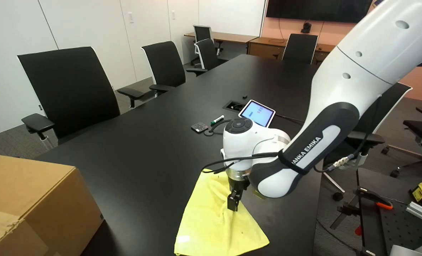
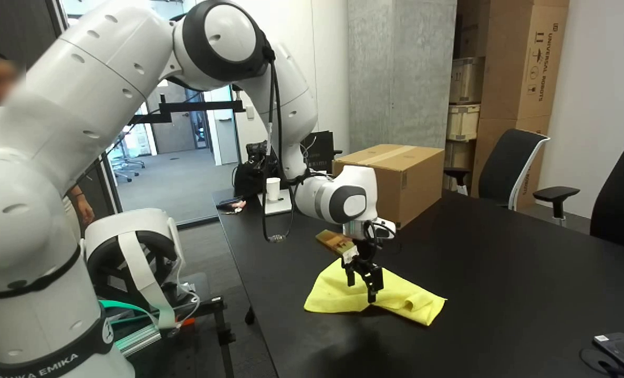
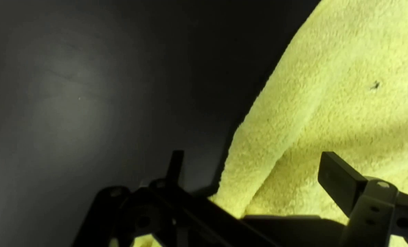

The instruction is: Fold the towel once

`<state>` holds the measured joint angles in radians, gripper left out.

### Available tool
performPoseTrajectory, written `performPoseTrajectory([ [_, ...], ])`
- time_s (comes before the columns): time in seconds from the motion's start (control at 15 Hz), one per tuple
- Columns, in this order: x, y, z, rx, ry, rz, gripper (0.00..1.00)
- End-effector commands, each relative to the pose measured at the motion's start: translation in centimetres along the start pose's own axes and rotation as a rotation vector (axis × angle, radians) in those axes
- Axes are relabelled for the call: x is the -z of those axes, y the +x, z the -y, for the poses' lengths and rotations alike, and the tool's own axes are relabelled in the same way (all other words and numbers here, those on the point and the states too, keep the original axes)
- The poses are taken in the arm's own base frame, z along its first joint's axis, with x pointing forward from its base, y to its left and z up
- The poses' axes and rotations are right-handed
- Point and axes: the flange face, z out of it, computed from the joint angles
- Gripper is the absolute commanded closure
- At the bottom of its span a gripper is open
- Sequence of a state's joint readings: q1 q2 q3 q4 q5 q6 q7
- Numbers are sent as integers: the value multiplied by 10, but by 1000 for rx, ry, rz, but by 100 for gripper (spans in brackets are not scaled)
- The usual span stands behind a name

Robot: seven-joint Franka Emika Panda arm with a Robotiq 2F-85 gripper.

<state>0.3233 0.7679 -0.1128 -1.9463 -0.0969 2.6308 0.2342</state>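
Jaws, nearest thing in the wrist view, set far apart, gripping nothing. Straddle a loose edge of the towel point(image 1: 211, 220): one of the pads point(image 3: 339, 181) above yellow cloth, the opposite one seen against bare tabletop point(image 3: 70, 103). Cannot tell from these views whether touching the cloth or hanging just over it.

For bearings, take the brown cardboard box point(image 1: 42, 206). Beside it, but apart from it, the towel, on the same tabletop in both exterior views; looks rumpled rather than folded. Turns, in the coming move, on direction: from the jaws, nearly all the cloth toward the box, with the straddled edge on the side facing away from it. Long axis hard to fix through the creases; seems to run from a broad end nearer the box to a narrower, curled end farther from it.

Calls, most likely, for closing on the straddled edge, perhaps after lowering slightly, then carrying it boxward over the rest. Risks, with so floppy a cloth, a shallow pinch that slips, or a drag of the whole towel toward the box without turning over.
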Motion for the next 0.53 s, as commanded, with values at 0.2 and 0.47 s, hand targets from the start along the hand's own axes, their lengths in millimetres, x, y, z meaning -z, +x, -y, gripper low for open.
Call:
performPoseTrajectory([
  [0.2,-22,-39,23,9,62,-90,0],
  [0.47,-33,-53,34,-14,60,-85,0],
])
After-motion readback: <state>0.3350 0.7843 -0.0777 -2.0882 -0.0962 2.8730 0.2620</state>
